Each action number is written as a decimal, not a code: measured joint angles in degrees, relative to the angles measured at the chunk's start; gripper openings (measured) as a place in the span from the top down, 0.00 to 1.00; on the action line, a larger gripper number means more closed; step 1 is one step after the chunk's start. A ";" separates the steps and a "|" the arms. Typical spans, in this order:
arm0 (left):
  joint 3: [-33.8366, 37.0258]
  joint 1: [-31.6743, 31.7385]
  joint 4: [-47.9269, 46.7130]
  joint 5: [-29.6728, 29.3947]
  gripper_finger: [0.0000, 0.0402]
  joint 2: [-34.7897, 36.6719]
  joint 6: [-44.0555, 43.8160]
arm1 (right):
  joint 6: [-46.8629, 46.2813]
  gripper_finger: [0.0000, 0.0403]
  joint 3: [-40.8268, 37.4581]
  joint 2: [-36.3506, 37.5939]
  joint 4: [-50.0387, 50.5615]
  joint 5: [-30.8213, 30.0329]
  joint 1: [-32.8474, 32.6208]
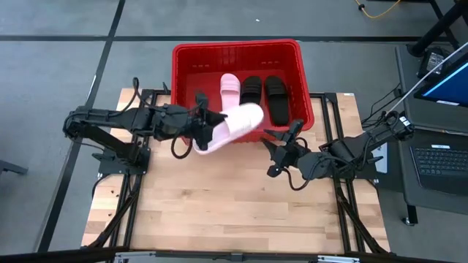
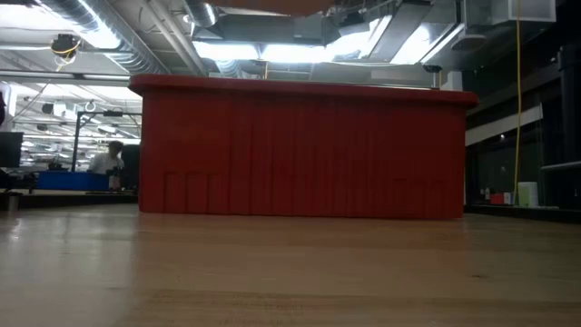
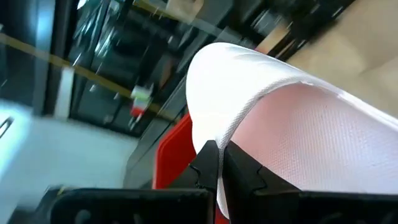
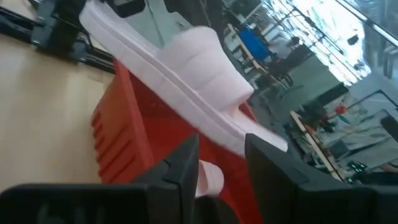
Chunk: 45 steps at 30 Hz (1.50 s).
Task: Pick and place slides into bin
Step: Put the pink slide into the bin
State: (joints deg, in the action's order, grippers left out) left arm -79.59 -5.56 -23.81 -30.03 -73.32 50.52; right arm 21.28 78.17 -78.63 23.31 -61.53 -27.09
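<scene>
Three slides lay in the bin (image 1: 183, 62): one pink (image 1: 230, 86) and two black (image 1: 251, 89), side by side on its floor. The fourth slide (image 1: 235, 126), pink, was off the table, held tilted across the bin's near rim, one end over the bin and the other out toward the left arm.

Left gripper (image 1: 199, 133) was clamped tight on that slide's strap; the left wrist view showed its fingers (image 3: 208, 163) pinching the edge of the strap (image 3: 292, 130). Right gripper (image 1: 281, 140) sat just beside the slide's inner end at the bin's near right corner. In the right wrist view its fingers (image 4: 183, 165) stood apart with the slide (image 4: 180, 74) ahead of them and its edge showing between them; no contact could be made out.

Low view showed only the bin's front wall (image 2: 300, 154) on bare table (image 2: 290, 272); nothing left on the wood to collect.

Judged step: last slide in carry, left arm alone bearing it. Task looked nearly done.

Next move would call for getting the whole slide past the rim before letting go, since its outer end hung outside the bin. Release too soon and it might tip back onto the table. The right arm would need to keep out of the way.
</scene>
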 joint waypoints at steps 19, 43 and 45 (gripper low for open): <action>0.00 12.96 -2.16 -8.25 0.99 -0.02 -11.61 | -18.52 0.98 0.00 -0.02 8.53 -0.18 12.33; 0.00 26.76 -9.72 -19.51 0.99 -9.65 -25.20 | -11.94 0.99 0.00 -0.04 9.21 32.85 37.75; 0.00 27.14 -10.74 -19.40 0.99 -10.50 -26.52 | -11.65 1.00 0.00 -0.04 9.09 32.90 38.10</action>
State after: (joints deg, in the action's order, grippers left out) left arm -79.59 21.58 -34.55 -49.42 -83.82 24.01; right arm 9.62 78.17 -78.67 32.40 -28.63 11.01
